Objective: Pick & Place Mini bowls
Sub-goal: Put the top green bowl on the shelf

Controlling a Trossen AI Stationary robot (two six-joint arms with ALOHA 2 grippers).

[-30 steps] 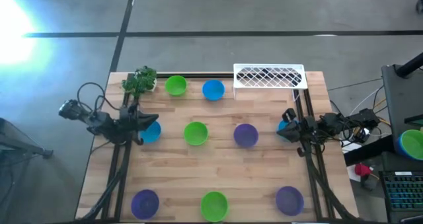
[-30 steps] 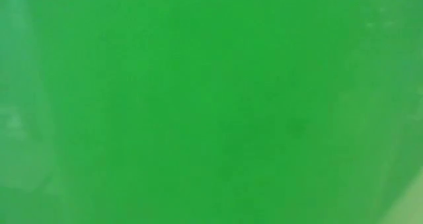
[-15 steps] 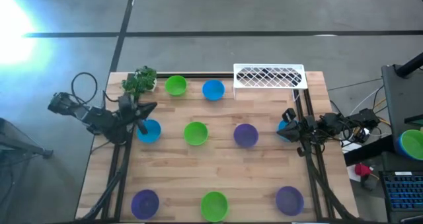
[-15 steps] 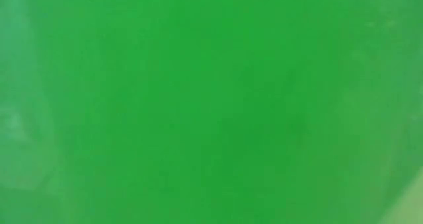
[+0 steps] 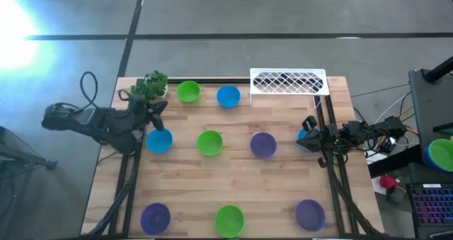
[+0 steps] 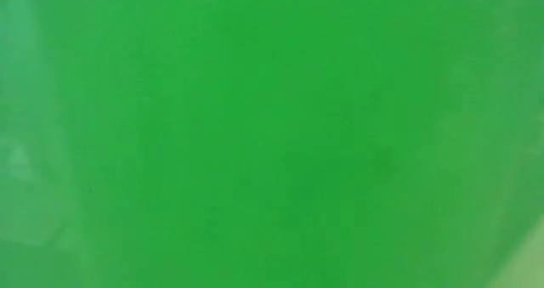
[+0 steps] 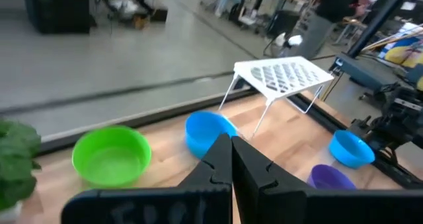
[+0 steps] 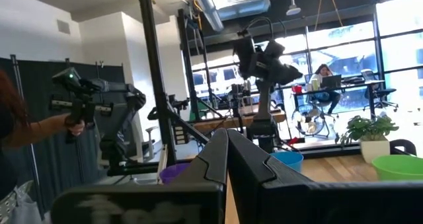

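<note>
On the wooden desk (image 5: 233, 187), my clenched left end effector (image 5: 157, 110) is well clear of the sky-blue mini bowl (image 5: 159, 141) below it.

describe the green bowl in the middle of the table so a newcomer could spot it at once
Start at the white wire rack on the table's far edge. The middle row below it holds four bowls; the green bowl sits between a blue bowl and a purple bowl. It is that row's only green one.

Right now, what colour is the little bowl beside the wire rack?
Sky blue bowl; white rack. Clearest from the high view.
</note>
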